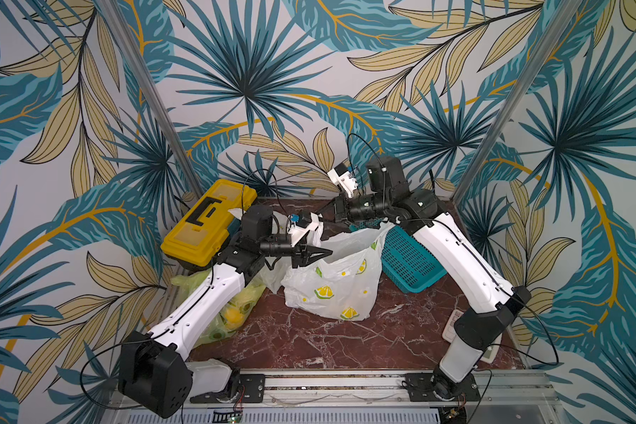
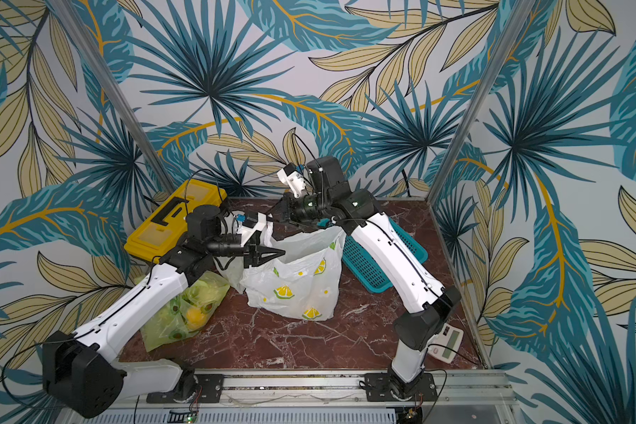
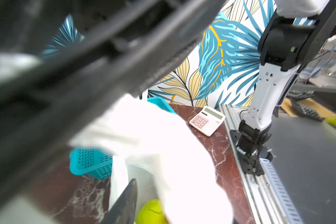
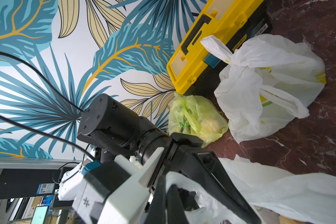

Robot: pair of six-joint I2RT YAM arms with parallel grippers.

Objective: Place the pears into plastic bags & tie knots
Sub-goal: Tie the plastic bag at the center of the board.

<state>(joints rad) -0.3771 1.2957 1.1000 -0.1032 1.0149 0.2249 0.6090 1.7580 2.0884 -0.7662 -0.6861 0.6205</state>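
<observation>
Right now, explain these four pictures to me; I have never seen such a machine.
These are two robot arms at a marble table, each ending in a two-finger gripper. Two pictures look down from overhead; two come from cameras on the wrists. On the table: a yellow toolbox, a teal basket, a calculator, a lime-green bag with fruit inside, a white bag that looks knotted, and an open lemon-print bag. The left gripper is at that bag's rim, a green pear close by; whether it grips is unclear. The right gripper is shut near the far rim; what it pinches, if anything, I cannot tell.
</observation>
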